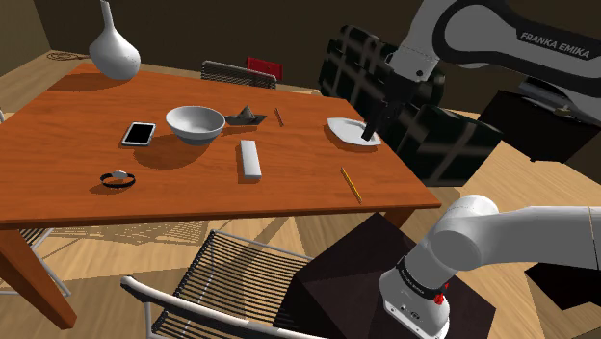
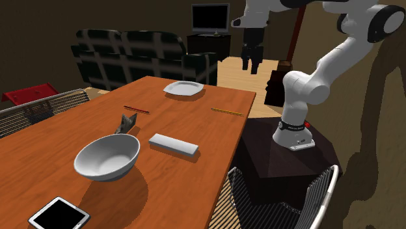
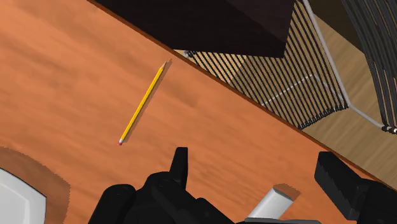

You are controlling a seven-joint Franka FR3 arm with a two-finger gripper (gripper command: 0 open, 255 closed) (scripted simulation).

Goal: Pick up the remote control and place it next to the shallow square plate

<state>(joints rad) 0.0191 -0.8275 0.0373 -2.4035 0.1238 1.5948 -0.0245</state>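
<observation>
The remote control (image 1: pixel 250 159) is a pale grey bar lying flat near the middle of the wooden table (image 1: pixel 67 135), seen also in the second exterior view (image 2: pixel 174 145). The shallow square plate (image 1: pixel 345 128) is white and sits toward the table's far corner (image 2: pixel 183 88). My black gripper (image 1: pixel 370 132) hangs high in the air near the plate (image 2: pixel 252 62), well apart from the remote. In the wrist view its fingers (image 3: pixel 180 167) stand wide apart with nothing held. One end of the remote (image 3: pixel 275 202) shows far below between them, and a plate corner (image 3: pixel 16 200) peeks in beside them.
A yellow pencil (image 1: pixel 351 183) lies near the table edge by the stand. A white bowl (image 1: pixel 195 122), a phone (image 1: pixel 139 133), a dark folded object (image 1: pixel 248 115), a brown pencil (image 1: pixel 279 117), a bracelet (image 1: pixel 117 178) and a vase (image 1: pixel 114 48) share the table. A wire chair (image 1: pixel 222 274) stands by the near edge.
</observation>
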